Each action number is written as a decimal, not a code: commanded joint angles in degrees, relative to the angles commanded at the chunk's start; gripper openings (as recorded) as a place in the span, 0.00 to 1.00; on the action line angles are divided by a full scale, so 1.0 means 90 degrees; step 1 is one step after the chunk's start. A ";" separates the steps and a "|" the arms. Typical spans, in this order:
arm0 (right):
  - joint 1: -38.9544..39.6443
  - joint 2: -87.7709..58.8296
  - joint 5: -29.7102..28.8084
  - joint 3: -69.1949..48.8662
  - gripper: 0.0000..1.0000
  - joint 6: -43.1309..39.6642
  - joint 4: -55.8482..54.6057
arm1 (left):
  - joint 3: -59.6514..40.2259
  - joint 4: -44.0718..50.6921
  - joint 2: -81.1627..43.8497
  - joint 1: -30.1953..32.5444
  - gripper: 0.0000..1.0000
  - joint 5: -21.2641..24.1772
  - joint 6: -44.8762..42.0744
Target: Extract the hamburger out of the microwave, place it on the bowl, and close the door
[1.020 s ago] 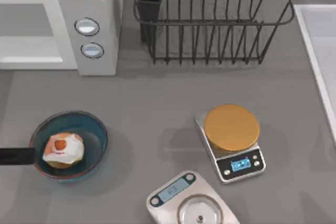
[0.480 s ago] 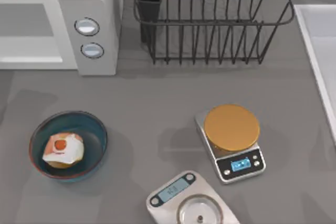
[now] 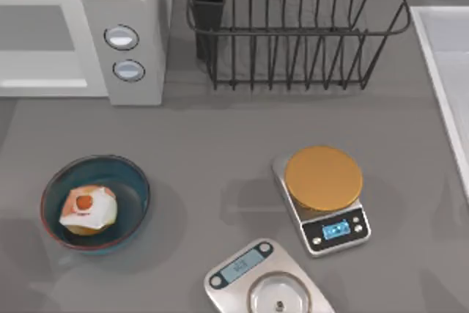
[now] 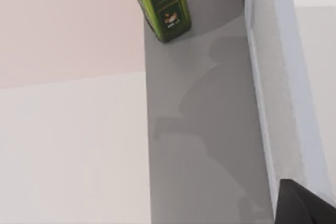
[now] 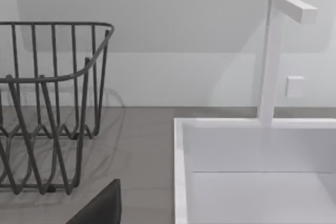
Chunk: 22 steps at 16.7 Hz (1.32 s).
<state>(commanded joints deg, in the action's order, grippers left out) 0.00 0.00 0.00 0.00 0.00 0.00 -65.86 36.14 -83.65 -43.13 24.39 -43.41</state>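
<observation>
Currently the hamburger [image 3: 87, 209] sits inside the bowl [image 3: 135, 181] at the counter's [image 3: 220, 152] near left. Microwave [image 3: 132, 5] stands far left. I cannot tell either claw's state.

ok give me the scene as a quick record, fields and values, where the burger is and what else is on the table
hamburger: sitting in the bowl, toward its left side
bowl: front left of the table
microwave: back left, cavity visible through the front
door: cannot tell its position
dish rack: back centre, wire
gold-topped scale: right of centre
steel scale: front centre
sink: right edge of the table
green bottle: upright beside the microwave wall
</observation>
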 joint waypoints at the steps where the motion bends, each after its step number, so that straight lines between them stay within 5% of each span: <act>1: 0.0000 0.0000 0.0000 0.0000 1.00 0.0000 0.0000 | -0.0289 0.0174 -0.0409 -0.0434 0.00 0.0346 -0.0227; 7: 0.0000 0.0000 0.0000 0.0000 1.00 0.0000 0.0000 | -0.1217 0.0740 -0.1626 -0.1819 0.00 0.1533 -0.0974; 14: 0.0000 0.0000 0.0000 0.0000 1.00 0.0000 0.0000 | -0.0999 0.0476 -0.1703 -0.1804 0.00 0.1517 -0.0977; 22: 0.0000 0.0000 0.0000 0.0000 1.00 0.0000 0.0000 | 0.0402 -0.1649 -0.2384 -0.1838 0.00 0.1550 -0.1007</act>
<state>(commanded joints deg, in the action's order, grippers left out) 0.00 0.00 0.00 0.00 0.00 0.00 -62.24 21.30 -105.11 -59.67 38.34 -52.47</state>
